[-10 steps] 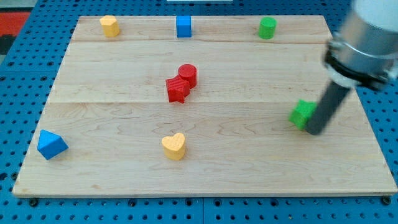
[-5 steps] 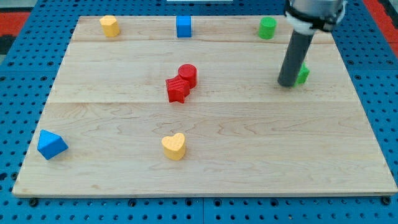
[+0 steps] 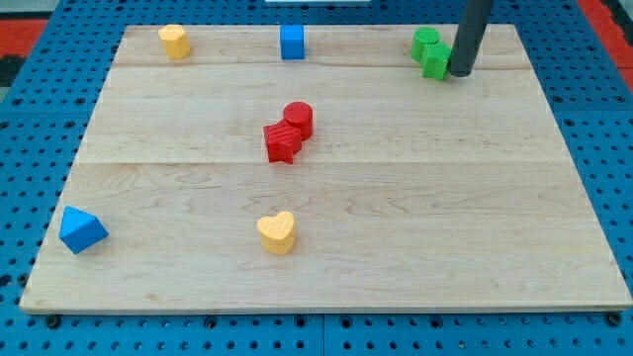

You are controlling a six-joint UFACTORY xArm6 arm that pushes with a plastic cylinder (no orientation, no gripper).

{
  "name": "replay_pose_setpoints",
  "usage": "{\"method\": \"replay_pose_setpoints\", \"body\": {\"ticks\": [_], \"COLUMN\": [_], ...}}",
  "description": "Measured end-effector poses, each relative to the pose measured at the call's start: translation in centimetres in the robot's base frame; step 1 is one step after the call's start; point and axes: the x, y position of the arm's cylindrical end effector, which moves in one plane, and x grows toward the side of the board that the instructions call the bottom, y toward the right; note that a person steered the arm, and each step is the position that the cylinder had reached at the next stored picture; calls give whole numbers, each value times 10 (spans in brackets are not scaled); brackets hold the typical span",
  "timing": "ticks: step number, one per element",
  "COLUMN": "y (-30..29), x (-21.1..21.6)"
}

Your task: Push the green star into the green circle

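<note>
One dark rod is being held nearly upright at the view's top right, my tip touching the green star, which is pressing against the green circle. No gripper is fitted. The wooden tabletop is resting on blue pegboard.

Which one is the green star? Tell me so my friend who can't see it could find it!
Look at the wooden board's far right corner, at the view's top. Two green blocks touch there, beside my tip. The green star is the one nearer the dark rod, with pointy edges; the green circle behind it is smooth and round.
</note>
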Motion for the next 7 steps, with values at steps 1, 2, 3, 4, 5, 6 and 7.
{"method": "replay_pose_setpoints", "body": {"ticks": [1, 2, 3, 4, 5, 6, 7], "y": [-1, -1, -1, -1, -1, 5, 13], "x": [0, 0, 1, 3, 3, 3, 3]}}
